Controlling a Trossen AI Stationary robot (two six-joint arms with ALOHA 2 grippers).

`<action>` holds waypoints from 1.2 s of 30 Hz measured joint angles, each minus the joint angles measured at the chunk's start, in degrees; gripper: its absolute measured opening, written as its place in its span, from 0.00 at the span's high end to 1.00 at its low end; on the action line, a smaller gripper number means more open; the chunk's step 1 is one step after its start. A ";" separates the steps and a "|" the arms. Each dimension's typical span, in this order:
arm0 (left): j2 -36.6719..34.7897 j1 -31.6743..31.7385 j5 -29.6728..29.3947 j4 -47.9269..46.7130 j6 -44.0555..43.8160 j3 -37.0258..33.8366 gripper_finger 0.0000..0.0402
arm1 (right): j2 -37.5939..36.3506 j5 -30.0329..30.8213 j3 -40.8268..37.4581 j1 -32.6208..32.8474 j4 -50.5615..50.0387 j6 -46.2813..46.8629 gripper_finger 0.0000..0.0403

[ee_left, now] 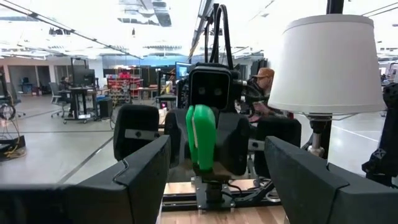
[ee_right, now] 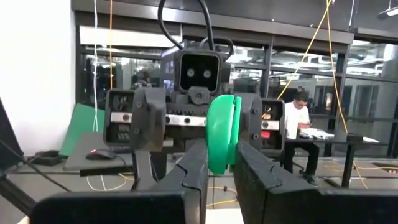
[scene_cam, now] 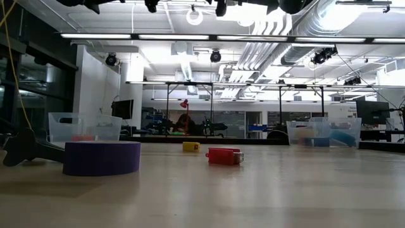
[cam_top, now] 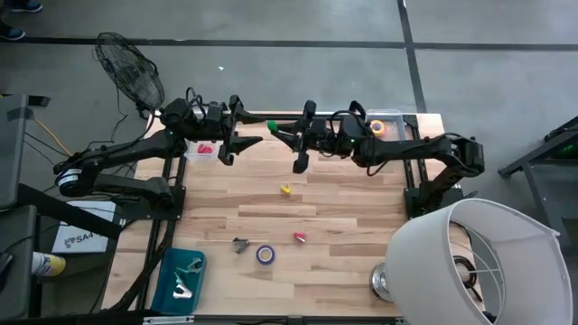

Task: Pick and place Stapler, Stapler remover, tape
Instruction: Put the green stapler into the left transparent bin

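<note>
Gripping a green stapler edge-on, the right gripper (ee_right: 221, 163) is clenched; left gripper (cam_top: 244, 142) released at 9 o'clock. Stapler judged light, stiff, best pinched across its flat faces.

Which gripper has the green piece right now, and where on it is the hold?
The right gripper holds the green stapler, pinched edge-on across its flat sides at the lower end. The left gripper faces it, open and holding nothing.

tape (cam_top: 265, 255) purple | stapler (cam_top: 299, 237) red | stapler (cam_top: 286, 189) yellow | tray (cam_top: 169, 287) teal | green piece (ee_right: 221, 140)
</note>
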 joint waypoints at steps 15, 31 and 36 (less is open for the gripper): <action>3.62 0.00 -0.59 3.42 -1.59 -0.01 0.36 | 0.41 0.19 0.00 -0.21 0.21 0.61 0.89; 6.48 0.00 -0.42 10.10 -3.03 -0.02 0.36 | 0.40 0.07 0.00 -0.33 -0.86 0.58 0.89; 8.71 0.00 -0.27 11.54 -4.47 0.59 0.36 | 0.42 0.08 0.00 -0.37 -0.98 0.58 0.89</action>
